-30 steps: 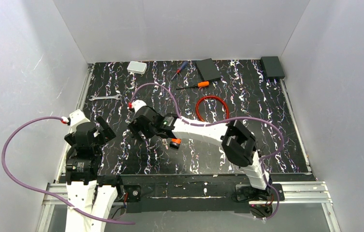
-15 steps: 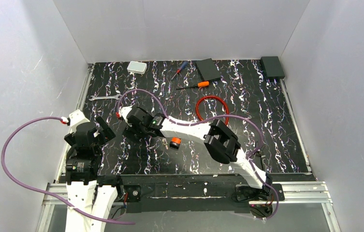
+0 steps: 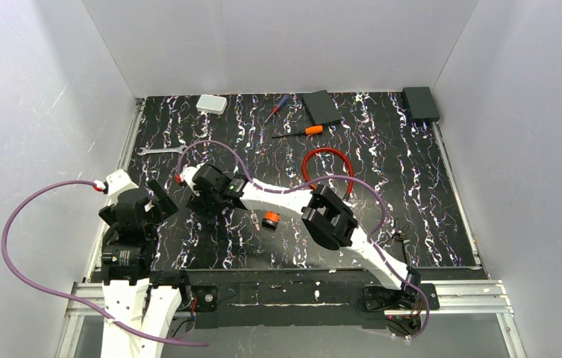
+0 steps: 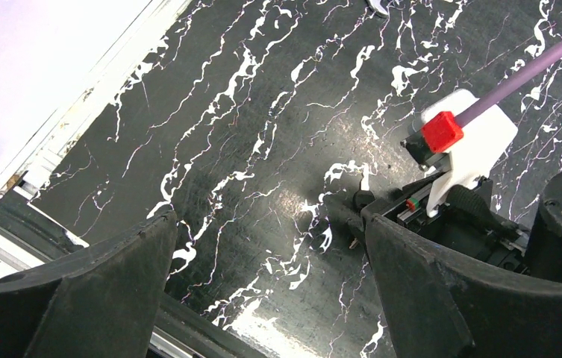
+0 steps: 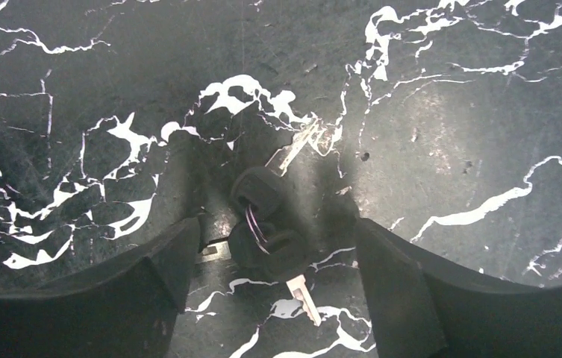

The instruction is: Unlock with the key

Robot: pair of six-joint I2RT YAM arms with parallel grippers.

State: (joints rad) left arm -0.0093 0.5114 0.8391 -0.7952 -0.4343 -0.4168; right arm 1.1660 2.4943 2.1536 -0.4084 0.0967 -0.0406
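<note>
The key is one of three black-headed keys on a ring, silvery blades pointing apart, lying on the black marbled mat. My right gripper is open and low over the mat, one finger on each side of the keys and neither touching them. In the top view the right gripper hides the keys. A small orange-and-black piece with a silvery bit lies to its right. My left gripper is open and empty; its wrist view shows bare mat between its fingers.
At the back lie a silver wrench, a white box, two screwdrivers, a black pad and a black box. A red cable loop lies mid-mat. The right wrist is close to my left gripper.
The right arm has swung left, away from the orange-and-black piece, and its jaws have narrowed slightly. The left arm has not moved.
</note>
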